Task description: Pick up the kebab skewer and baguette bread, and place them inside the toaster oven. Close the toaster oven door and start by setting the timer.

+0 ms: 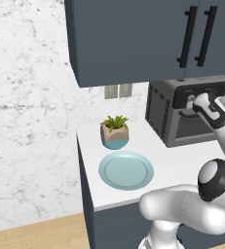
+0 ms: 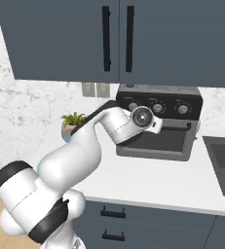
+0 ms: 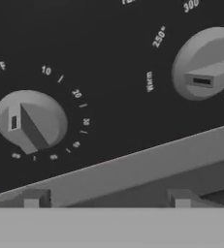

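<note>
The toaster oven (image 1: 160, 114) (image 2: 192, 141) stands at the back of the counter. The toaster oven door (image 1: 194, 130) (image 2: 158, 141) is up against its front. My gripper (image 1: 195, 101) is pressed close to the black knob panel above the door's bar handle (image 2: 178, 127). In the hand view the left knob (image 3: 31, 121), ringed by OFF and minute marks, sits just ahead, with a second knob (image 3: 208, 65) to its right. My fingers are hidden by the hand, so their state is unclear. The kebab skewer and baguette bread are hidden.
A bare light-blue plate (image 1: 126, 170) lies on the white counter (image 1: 182, 165), with a small potted plant (image 1: 115, 131) behind it. Dark wall cabinets (image 1: 133, 39) hang low over the oven. A sink (image 2: 223, 165) is sunk into the counter at the right.
</note>
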Available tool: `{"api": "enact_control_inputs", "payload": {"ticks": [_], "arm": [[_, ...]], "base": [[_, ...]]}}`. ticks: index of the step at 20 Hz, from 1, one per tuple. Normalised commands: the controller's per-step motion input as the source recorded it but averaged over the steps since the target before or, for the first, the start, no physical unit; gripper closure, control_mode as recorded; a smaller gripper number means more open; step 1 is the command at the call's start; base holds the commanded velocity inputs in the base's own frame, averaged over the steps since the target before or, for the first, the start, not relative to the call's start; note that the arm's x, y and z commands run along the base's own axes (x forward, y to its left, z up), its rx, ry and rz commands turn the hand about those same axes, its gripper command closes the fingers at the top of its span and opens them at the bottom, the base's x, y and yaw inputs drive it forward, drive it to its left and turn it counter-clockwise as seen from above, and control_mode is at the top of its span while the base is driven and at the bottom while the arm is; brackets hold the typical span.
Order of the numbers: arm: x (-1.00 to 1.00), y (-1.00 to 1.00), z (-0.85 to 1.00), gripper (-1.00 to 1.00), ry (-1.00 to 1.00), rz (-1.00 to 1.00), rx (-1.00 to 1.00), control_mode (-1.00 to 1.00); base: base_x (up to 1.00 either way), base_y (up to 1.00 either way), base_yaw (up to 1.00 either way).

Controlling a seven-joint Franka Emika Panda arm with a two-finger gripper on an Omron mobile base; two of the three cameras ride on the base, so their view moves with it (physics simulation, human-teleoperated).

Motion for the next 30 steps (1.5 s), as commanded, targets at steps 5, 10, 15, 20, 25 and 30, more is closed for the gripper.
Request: {"api": "enact_control_inputs", "payload": {"ticks": [5,10,15,20,25,30], "arm": [[0.3,0.52,-0.62,-1.0,0.0,0.0,0.0,-1.0],[0.09,0.39,-0.24,-1.0,0.0,0.0,0.0,-1.0],[0.0,0.03,0.08,-1.0,0.0,0.0,0.0,-1.0],[-0.07,0.0,0.49,-1.0,0.0,0.0,-0.04,-1.0],[-0.46,-0.01,0.42,-1.0,-0.06,0.02,-0.18,-1.0],[-0.94,-0.06,-0.1,-1.0,-0.02,0.0,-0.24,-1.0]], "base": [[0.0,0.0,0.0],[0.0,0.0,0.0],[0.0,0.0,0.0],[0.0,0.0,0.0],[0.0,0.0,0.0],[0.0,0.0,0.0]]}}
